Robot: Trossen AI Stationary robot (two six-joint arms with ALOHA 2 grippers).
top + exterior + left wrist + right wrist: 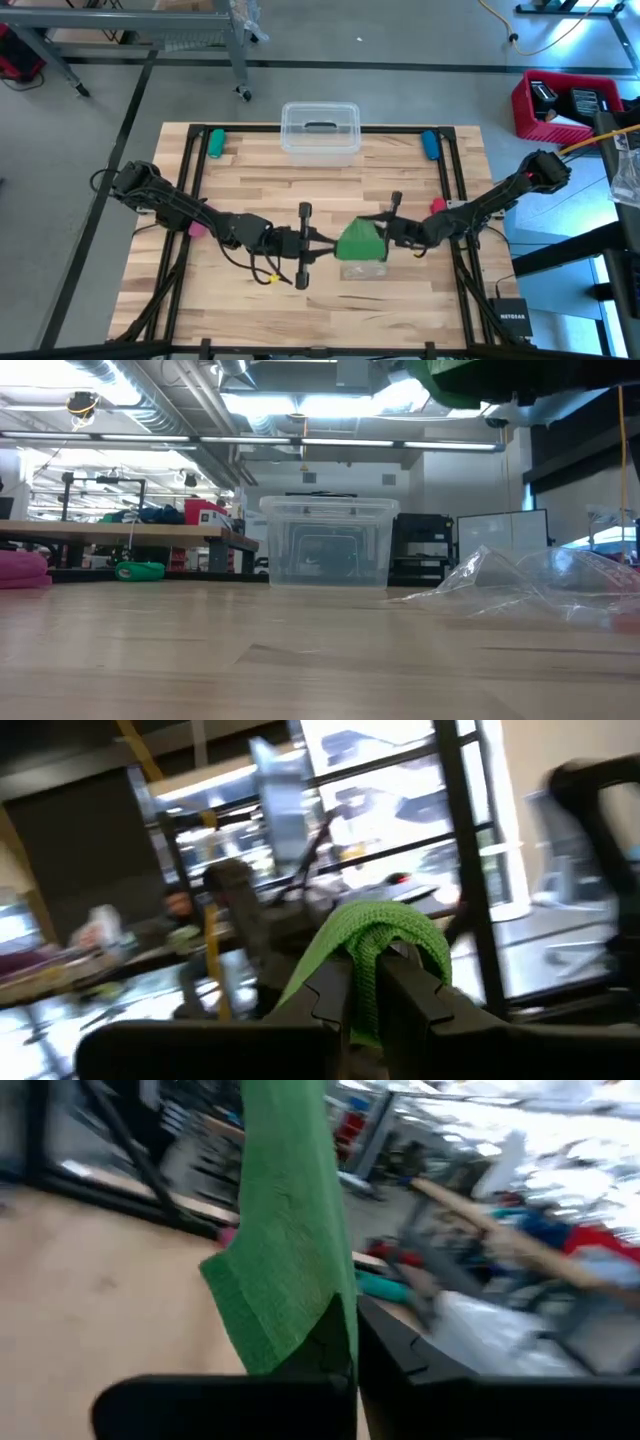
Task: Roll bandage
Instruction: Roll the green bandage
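a: our left hand [375,1005] pinches one end of the bandage [360,241]; our right hand [345,1350] pinches the other.

b: it hangs above the middle of the table [300,190]. we're mid-roll, we judge; next we need turning under tension.

We can trace the bandage [285,1230] as far as the right gripper [352,1342]; it ends at the fingers there. Between the left gripper's fingers [420,1005], its fold disappears.
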